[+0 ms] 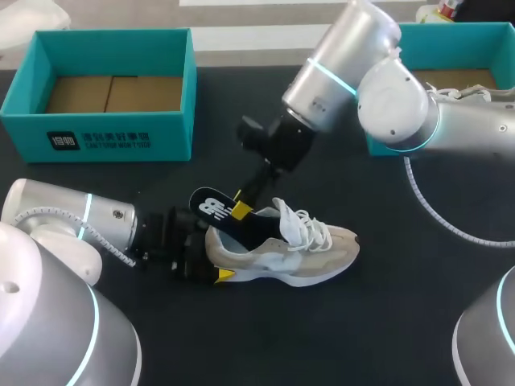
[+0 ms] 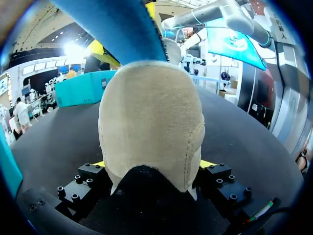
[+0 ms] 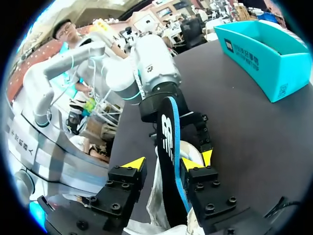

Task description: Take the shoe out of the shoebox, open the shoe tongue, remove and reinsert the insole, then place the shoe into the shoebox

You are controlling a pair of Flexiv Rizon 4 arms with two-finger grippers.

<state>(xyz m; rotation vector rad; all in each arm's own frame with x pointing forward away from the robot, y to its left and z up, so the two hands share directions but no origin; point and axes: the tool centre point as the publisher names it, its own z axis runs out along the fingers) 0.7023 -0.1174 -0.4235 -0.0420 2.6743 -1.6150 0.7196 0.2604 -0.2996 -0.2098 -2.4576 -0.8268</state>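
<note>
A beige sneaker [image 1: 306, 249] lies on the black table, toe to the right, laces loose. My left gripper [image 1: 211, 257] is shut on its heel [image 2: 151, 122], with both yellow tips pressed against the sides. A dark insole [image 1: 216, 209] with a blue underside [image 2: 122, 24] sticks up out of the shoe's opening. My right gripper [image 1: 239, 211] comes down from above, and its fingers straddle the insole [image 3: 168, 142]. The insole lies against one finger [image 3: 193, 164], with a gap to the other [image 3: 134, 164]. The empty teal shoebox [image 1: 96, 129] stands at the back left.
A second teal box [image 1: 386, 149] at the back right holds another shoe [image 1: 471, 92], partly behind my right arm. My left arm [image 3: 151, 68] lies low along the table behind the heel. Bare black tabletop lies in front of the sneaker.
</note>
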